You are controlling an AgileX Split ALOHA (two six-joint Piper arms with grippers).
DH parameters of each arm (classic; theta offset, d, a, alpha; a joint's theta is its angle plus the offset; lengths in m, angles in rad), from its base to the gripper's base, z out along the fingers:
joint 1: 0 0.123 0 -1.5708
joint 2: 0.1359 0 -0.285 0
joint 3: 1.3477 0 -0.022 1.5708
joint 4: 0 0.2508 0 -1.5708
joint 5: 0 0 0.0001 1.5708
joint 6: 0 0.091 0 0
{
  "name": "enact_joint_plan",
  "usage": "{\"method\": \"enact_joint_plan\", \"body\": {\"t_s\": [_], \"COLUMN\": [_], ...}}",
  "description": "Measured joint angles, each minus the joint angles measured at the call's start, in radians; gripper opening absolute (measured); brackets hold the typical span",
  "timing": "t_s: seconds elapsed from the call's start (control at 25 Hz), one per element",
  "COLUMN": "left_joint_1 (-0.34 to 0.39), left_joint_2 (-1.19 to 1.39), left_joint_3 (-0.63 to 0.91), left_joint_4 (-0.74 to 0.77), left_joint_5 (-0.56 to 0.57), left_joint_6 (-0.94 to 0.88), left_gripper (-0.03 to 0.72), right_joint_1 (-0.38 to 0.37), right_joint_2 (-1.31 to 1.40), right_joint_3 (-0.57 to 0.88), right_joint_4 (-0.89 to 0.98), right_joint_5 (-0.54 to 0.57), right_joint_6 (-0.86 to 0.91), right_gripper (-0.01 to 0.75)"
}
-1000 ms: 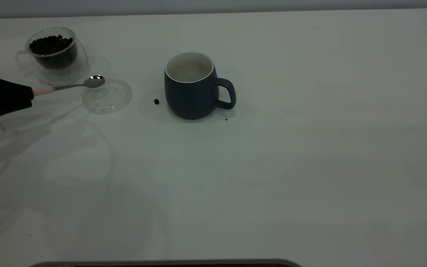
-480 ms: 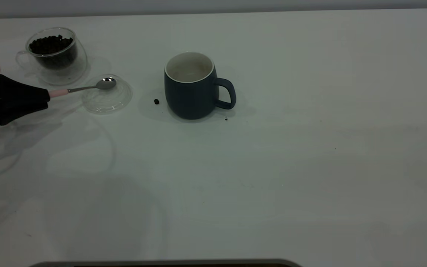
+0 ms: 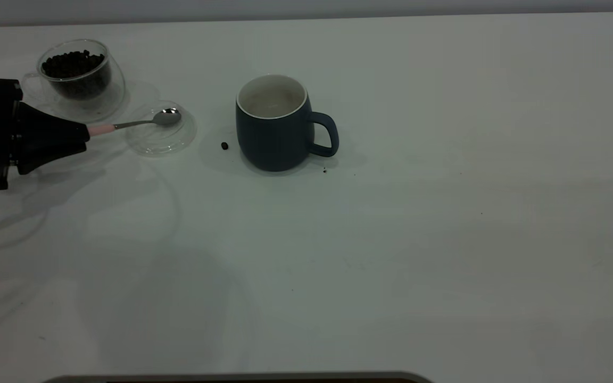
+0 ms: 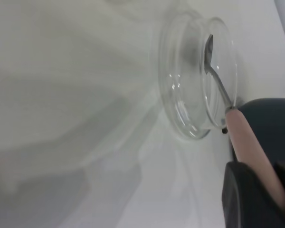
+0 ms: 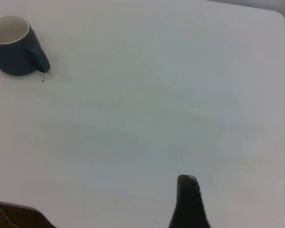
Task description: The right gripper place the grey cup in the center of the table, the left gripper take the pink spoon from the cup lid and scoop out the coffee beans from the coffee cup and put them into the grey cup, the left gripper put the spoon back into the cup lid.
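Exterior view: the left gripper [image 3: 84, 134] reaches in from the left edge of the table [image 3: 445, 239], its fingers clamped on the pink handle of the spoon [image 3: 141, 123]. The spoon runs nearly level toward the mug side, and its metal bowl sits over the far part of the lid [image 3: 162, 135]; whether the bowl touches the lid is hard to tell from here. The left wrist view shows the same grip, with the spoon [image 4: 223, 90] lying across the lid [image 4: 194, 80] and its bowl within the raised rim. The glass cup [image 3: 76, 78] stands behind the gripper near the far left corner, holding a heap of beans [image 3: 75, 66]. The grey cup [image 3: 277, 123] stands upright near the table's middle, handle pointing right, well apart from the lid. One loose bean [image 3: 224, 146] lies just left of its base. The right gripper [image 5: 189, 202] hangs over bare table, far from the grey cup [image 5: 16, 45]; only one dark finger shows, so I cannot tell how it is set.
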Motion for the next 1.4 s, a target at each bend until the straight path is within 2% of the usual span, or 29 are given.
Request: {"method": "enact_joint_plan", "body": {"t_s": [0.24,0.52,0.96,1.08,1.4], "left_joint_1": [0.0,-0.022,-0.024,0.002,0.125], "left_joint_2": [0.0,0.013,0.03,0.023,-0.086], "left_joint_3": [0.0,0.0,0.0,0.0,0.0], "left_joint_4": [0.0,-0.013,-0.016,0.03,0.181], "left_joint_5": [-0.001,-0.001,-0.001,-0.001,-0.002], "left_joint_6": [0.0,0.0,0.0,-0.004,-0.123], "left_gripper": [0.168,0.339,0.504,0.517,0.522], "right_joint_1": [0.0,0.0,0.0,0.0,0.0], "right_joint_2": [0.0,0.0,0.0,0.0,0.0], "right_joint_3": [0.0,0.0,0.0,0.0,0.0], "right_joint_4": [0.001,0.001,0.001,0.001,0.002], "right_joint_5": [0.0,0.0,0.0,0.0,0.0], "right_joint_6": [0.0,0.0,0.0,0.0,0.0], "right_gripper": [0.588,0.588,0.588,0.588,0.588]}}
